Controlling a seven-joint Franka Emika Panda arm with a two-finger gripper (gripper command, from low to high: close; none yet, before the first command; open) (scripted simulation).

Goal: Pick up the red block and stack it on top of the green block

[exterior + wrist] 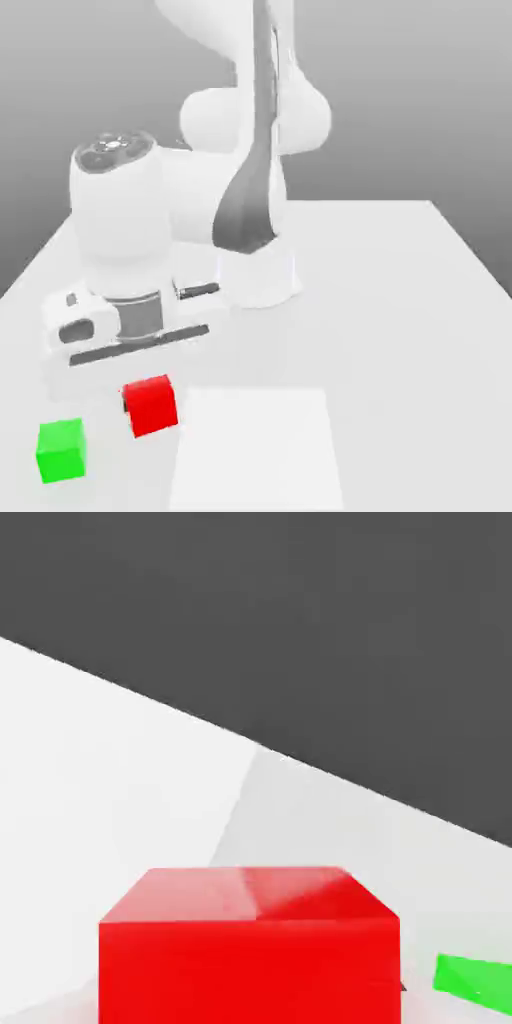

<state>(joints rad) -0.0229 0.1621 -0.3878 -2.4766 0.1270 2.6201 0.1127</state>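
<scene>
The red block point(150, 405) sits near the table's front edge, toward the exterior view's left, directly under the low-hanging hand. It also looms large and close in the hand view, as the red block point(250, 947). The green block point(60, 450) rests on the table a short way off, further to the exterior view's left and slightly nearer the front, apart from the red one. A sliver of the green block point(475, 980) shows beside the red one in the hand view. My gripper point(135, 372) has the red block between its fingers.
The white table point(400, 320) carries a lighter square patch point(255, 445) immediately to the exterior view's right of the red block. The arm's base point(258, 275) stands mid-table behind the hand.
</scene>
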